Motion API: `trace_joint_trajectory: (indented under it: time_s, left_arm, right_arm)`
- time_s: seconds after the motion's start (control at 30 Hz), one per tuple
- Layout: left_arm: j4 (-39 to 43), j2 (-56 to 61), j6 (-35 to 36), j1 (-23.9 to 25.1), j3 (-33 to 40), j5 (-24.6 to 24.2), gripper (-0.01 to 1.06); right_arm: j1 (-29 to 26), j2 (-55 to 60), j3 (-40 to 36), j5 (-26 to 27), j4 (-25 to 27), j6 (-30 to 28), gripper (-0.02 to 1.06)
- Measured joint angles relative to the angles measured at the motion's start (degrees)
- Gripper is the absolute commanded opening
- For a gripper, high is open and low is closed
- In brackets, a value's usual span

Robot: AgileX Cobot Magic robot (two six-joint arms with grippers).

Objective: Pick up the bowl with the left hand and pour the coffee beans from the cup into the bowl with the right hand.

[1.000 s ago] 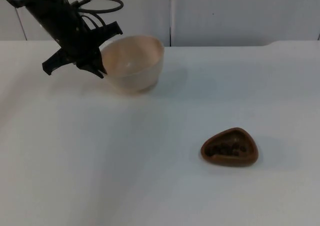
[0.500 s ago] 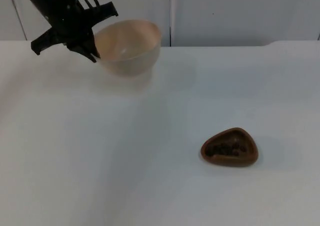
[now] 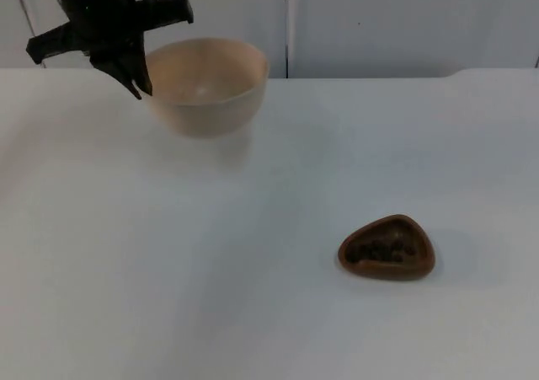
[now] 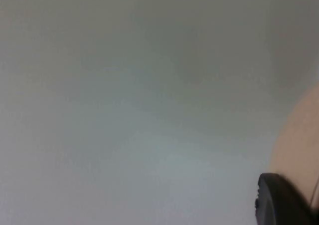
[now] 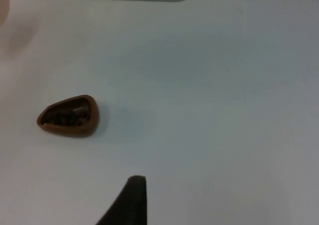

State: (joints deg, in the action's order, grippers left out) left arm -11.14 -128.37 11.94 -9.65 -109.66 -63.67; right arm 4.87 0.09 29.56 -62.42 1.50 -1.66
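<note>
Bare table [image 3: 210,279] lies between the cup [image 3: 387,248] of beans and the far wall. The left gripper [image 3: 139,75] seems clamped on the raised bowl [image 3: 206,85] rim. The right gripper waits; its fingers cannot be judged.

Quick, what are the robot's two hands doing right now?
Left gripper: shut on the bowl, holding it by the rim above the table.
Right gripper: waiting near the cup of beans; cannot tell if it is open or shut.

One cream bowl [image 3: 206,85], one brown cup [image 3: 387,248] holding a small heap of coffee beans [image 3: 381,250], too clustered to count, on one white table [image 3: 210,270].
</note>
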Motion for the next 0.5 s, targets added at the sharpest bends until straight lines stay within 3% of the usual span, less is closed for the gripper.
trace_joint_trajectory:
  time_s: [0.5]
  left_arm:
    - [0.88, 5.05, -5.17, -4.98, 0.63, -2.51, 0.0]
  right_arm:
    - [0.0, 0.0, 0.0, 0.0, 0.0, 0.0, 1.05]
